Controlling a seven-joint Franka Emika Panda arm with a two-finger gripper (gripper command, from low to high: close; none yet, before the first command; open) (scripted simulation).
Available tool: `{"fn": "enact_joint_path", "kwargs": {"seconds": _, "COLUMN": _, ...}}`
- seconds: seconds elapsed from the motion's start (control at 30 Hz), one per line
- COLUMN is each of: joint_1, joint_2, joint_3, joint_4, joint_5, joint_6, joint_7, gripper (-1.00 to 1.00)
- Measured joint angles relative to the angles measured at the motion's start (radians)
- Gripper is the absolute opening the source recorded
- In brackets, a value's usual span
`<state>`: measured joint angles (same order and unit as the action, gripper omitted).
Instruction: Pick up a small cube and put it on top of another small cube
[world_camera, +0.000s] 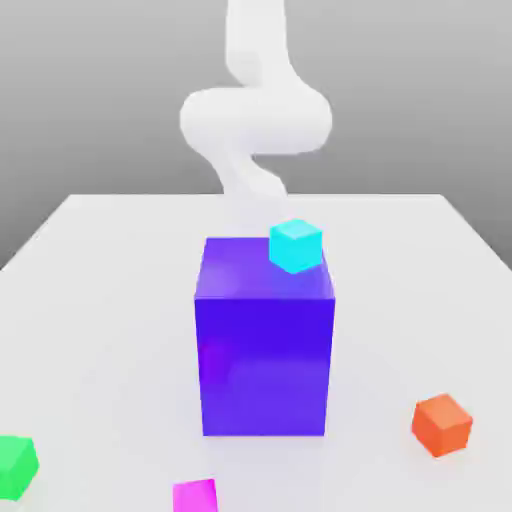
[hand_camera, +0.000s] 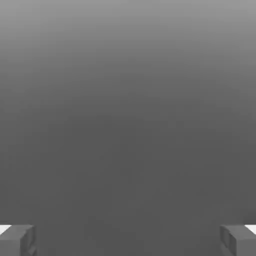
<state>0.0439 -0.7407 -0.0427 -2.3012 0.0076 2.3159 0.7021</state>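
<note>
The end effector (hand_camera: 128, 240) is standing wide apart in the hand view, its two grey fingertips (hand_camera: 17, 240) sitting at opposite edges with nothing between them but plain grey background; it is gripping nothing.

In the exterior view, a white tabletop (world_camera: 100, 300) is carrying everything. A big blue-purple block (world_camera: 265, 345) is standing upright near the middle. A cyan cube (world_camera: 296, 245) is showing at the block's far right top corner; whether it is resting on the block or lying behind it cannot be told. Behind the block, the white arm (world_camera: 255, 120) is curving upward at the far side of the tabletop.

The small cube (world_camera: 195, 496), bright magenta-pink, is lying on the tabletop at the near edge, slightly to the exterior view's left of the block and apart from it, partly cut off by the frame. A green cube (world_camera: 16, 466) is sitting at the near left corner, well apart from the small cube. An orange cube (world_camera: 441, 424) is resting at the near right, clear of the block.
</note>
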Motion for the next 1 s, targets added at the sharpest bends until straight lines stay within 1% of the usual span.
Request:
{"fn": "enact_joint_path", "kwargs": {"seconds": 0.33, "joint_1": 0.162, "joint_2": 0.235, "joint_3": -0.172, "joint_4": -0.005, "joint_5": 0.059, "joint_6": 0.066, "joint_7": -0.417, "gripper": 0.00}}
{"fn": "enact_joint_path", "kwargs": {"seconds": 0.6, "joint_1": 0.261, "joint_2": 0.424, "joint_3": -0.290, "joint_4": -0.009, "joint_5": 0.143, "joint_6": 0.117, "joint_7": -0.771, "gripper": 0.00}}
{"fn": "enact_joint_path", "kwargs": {"seconds": 0.8, "joint_1": 0.305, "joint_2": 0.570, "joint_3": -0.348, "joint_4": -0.011, "joint_5": 0.223, "joint_6": 0.152, "joint_7": -1.048, "gripper": 0.00}}
{"fn": "enact_joint_path", "kwargs": {"seconds": 1.0, "joint_1": 0.317, "joint_2": 0.717, "joint_3": -0.370, "joint_4": -0.013, "joint_5": 0.298, "joint_6": 0.187, "joint_7": -1.323, "gripper": 0.00}}
